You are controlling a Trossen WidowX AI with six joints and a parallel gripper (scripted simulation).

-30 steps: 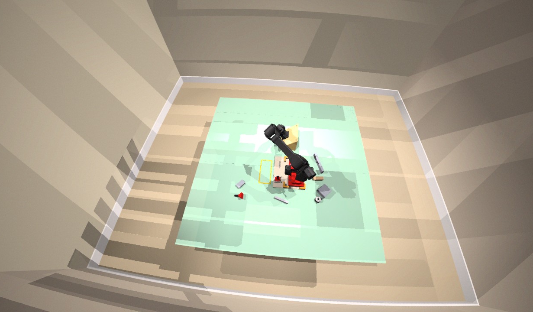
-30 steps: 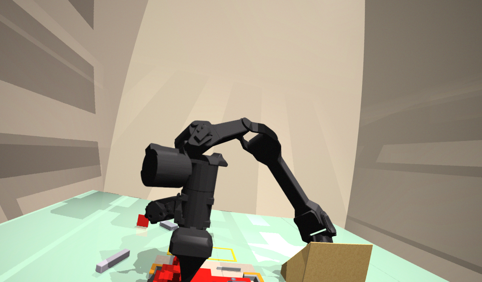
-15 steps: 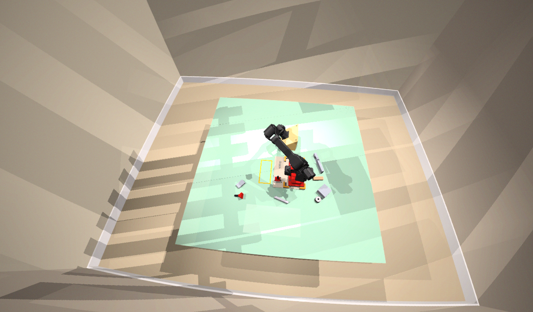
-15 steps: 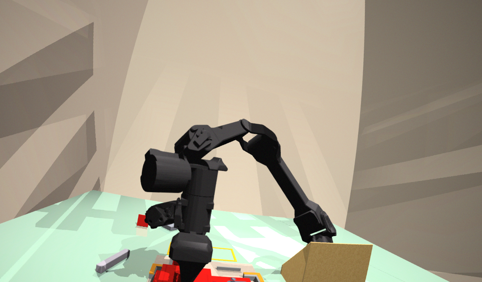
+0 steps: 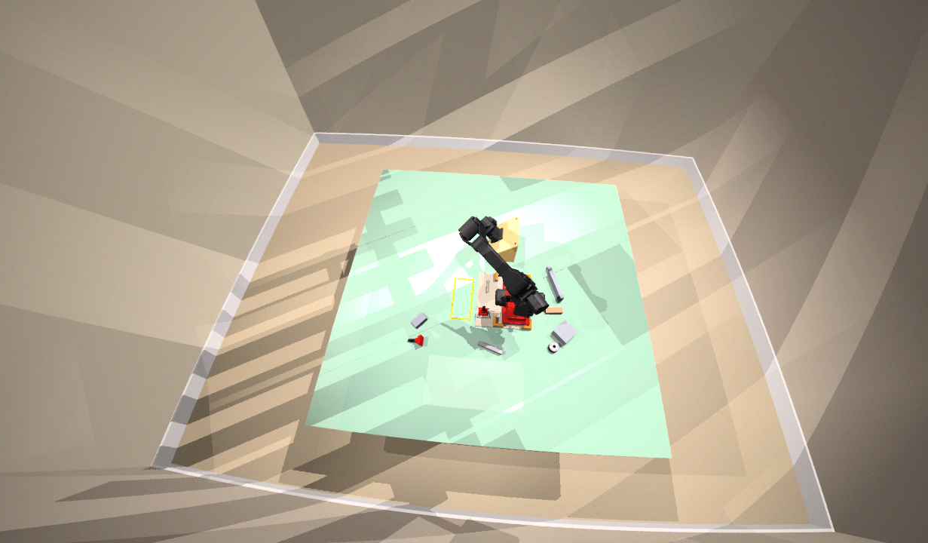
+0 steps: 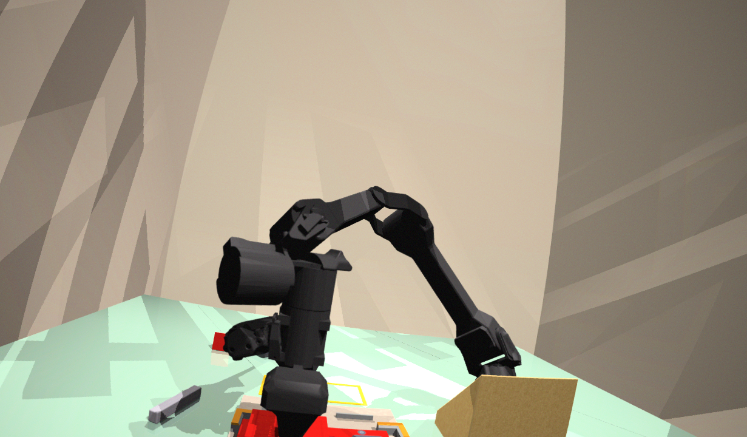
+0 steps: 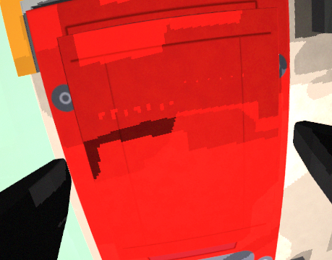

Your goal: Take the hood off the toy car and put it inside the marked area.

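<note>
The toy car [image 5: 516, 317] [image 6: 260, 425] [image 7: 46, 32] is red with orange corner parts. Its hood [image 7: 205, 180] is a red panel that fills the middle of the wrist view and lies in place on the car. My gripper [image 7: 184, 151] is open above the hood, one black finger past each long side, with nothing between them. In the exterior view it points down at the car; in the top view the arm hides it. The marked area is a yellow outline [image 5: 452, 298] [image 6: 363, 395] left of the car in the top view, with nothing inside it.
A beige board [image 5: 485, 297] lies between car and outline. A tan block [image 5: 513, 237] [image 6: 522, 407] stands by the arm's far end. Grey bars [image 5: 554, 284] [image 5: 490, 348] [image 6: 175, 404], grey blocks [image 5: 418, 320] [image 5: 564, 332], a white ring [image 5: 553, 347] and a red piece [image 5: 418, 340] [image 6: 218, 342] lie around.
</note>
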